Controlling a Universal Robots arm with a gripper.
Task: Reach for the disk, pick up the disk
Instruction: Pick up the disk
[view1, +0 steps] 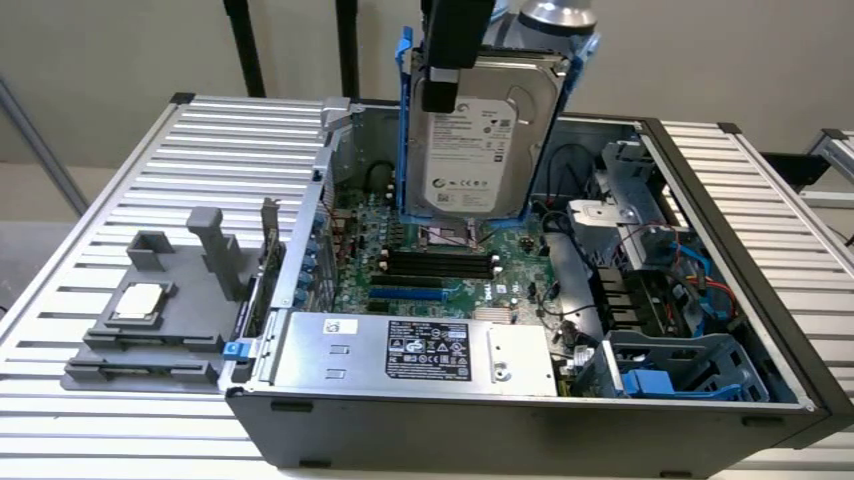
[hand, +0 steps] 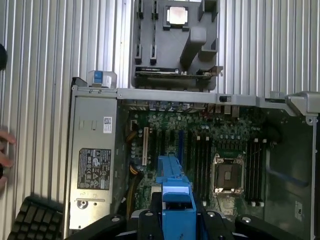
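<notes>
The disk (view1: 483, 140) hangs upright in the air above the open computer case, its white label facing the exterior camera and blue rails (view1: 403, 120) running down both edges. My gripper (view1: 441, 92) comes down from above and is shut on the disk. One black finger lies over the label's upper corner, and the other is hidden behind the drive. In the wrist view the disk (hand: 176, 192) shows edge-on as a blue rail held between my gripper's (hand: 177, 220) black fingers, above the motherboard.
The open computer case (view1: 534, 415) holds a motherboard (view1: 441, 265), a silver power supply box with a black label (view1: 414, 352), cables and a blue-grey drive cage (view1: 674, 370). A grey fixture (view1: 160, 320) carries a small silver chip (view1: 139, 302). A person's fingers (hand: 4, 150) and a keyboard (hand: 37, 220) lie beside the case.
</notes>
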